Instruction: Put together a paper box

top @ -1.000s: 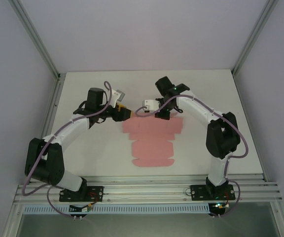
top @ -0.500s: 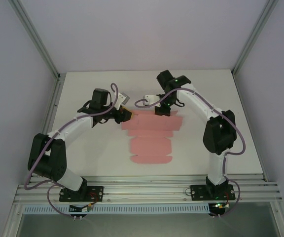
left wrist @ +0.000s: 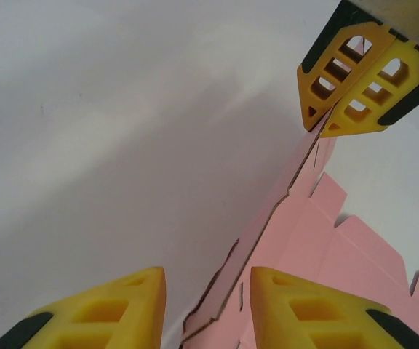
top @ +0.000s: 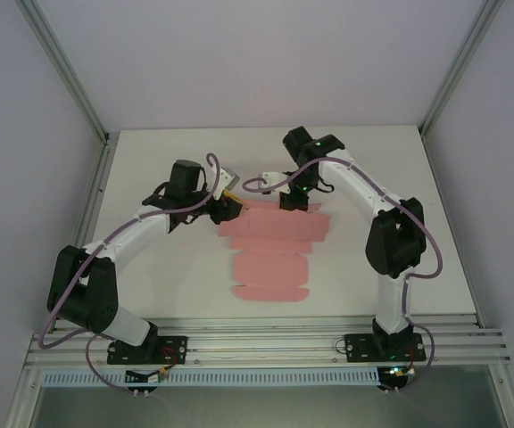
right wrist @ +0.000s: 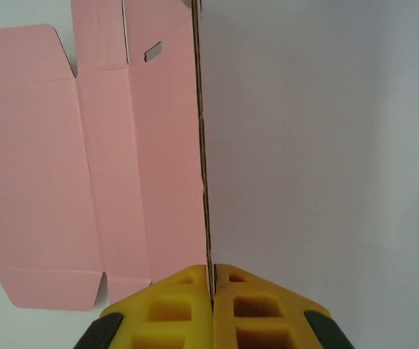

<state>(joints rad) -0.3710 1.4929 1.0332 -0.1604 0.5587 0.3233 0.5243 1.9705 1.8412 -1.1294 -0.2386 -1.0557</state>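
1. We find the paper box [top: 273, 254] as a flat die-cut sheet held up off the white table [top: 150, 160] by its far edge between the two arms. Its far strip is lifted upright off the surface.
2. The right gripper [right wrist: 211, 275] is clenched on the top edge of that raised strip, its fingers pressed together with the card sandwiched between them.
3. The left gripper [left wrist: 208, 291] straddles the same strip at its left end. Its jaws are released, with a clear gap either side of the card.
4. We judge the step in hand to be creasing this far strip along its score line. To do it well, we would close the left jaws squarely on the edge, level with the right grip, so that both ends turn together and the strip does not twist.
5. We would keep the pull gentle, since card this thin is likely to buckle between two pinch points.
6. The card is matte salmon pink, with scored fold lines, notched tabs and a small locking slot [right wrist: 152, 52].
7. The fingers [right wrist: 173, 309] are yellow, latticed with openings and black-backed, and they look slightly compliant.
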